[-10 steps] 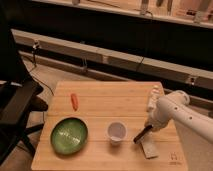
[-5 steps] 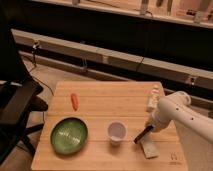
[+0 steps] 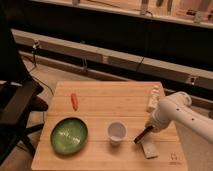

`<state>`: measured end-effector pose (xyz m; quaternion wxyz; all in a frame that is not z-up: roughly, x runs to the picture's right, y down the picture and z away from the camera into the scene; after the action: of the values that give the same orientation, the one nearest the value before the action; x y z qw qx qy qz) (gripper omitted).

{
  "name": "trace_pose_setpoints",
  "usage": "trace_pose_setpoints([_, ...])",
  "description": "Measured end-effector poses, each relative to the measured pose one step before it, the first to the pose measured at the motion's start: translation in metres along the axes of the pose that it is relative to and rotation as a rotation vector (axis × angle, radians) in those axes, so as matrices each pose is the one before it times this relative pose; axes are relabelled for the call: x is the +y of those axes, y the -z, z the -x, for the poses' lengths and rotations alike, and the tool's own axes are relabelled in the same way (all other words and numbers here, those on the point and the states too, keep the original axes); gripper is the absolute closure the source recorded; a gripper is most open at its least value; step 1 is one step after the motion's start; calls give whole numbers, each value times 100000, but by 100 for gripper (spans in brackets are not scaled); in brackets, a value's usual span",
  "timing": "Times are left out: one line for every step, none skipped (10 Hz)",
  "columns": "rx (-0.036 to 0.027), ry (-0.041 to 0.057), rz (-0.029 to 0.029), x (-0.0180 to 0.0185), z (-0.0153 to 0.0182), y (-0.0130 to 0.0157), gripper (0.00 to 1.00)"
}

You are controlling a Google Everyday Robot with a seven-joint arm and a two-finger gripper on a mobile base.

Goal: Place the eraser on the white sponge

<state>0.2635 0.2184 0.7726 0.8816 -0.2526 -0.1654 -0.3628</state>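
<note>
The white sponge (image 3: pixel 149 149) lies flat near the table's front right edge. My gripper (image 3: pixel 142 135), a dark slanted shape at the end of the white arm (image 3: pixel 172 112), hangs just above the sponge's left end, between it and the white cup (image 3: pixel 117 132). The eraser does not show as a separate thing; I cannot tell whether the gripper holds it.
A green bowl (image 3: pixel 69 135) sits at the front left of the wooden table (image 3: pixel 107 102). An orange carrot-like piece (image 3: pixel 74 101) lies behind it. A small white bottle (image 3: pixel 154 98) stands at the right edge. A dark chair (image 3: pixel 17 107) is left of the table.
</note>
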Motion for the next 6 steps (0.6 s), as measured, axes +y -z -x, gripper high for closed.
trace_pose_setpoints([60, 110, 36, 3, 18, -22, 95])
trace_pose_setpoints([575, 219, 214, 18, 8, 27, 85])
trace_pose_setpoints([716, -387, 448, 53, 54, -79, 75])
trace_pose_setpoints([500, -489, 509, 121, 4, -175, 65])
trace_pose_setpoints([327, -427, 328, 136, -86, -79, 55])
trace_pose_setpoints([268, -659, 314, 243, -108, -98, 44])
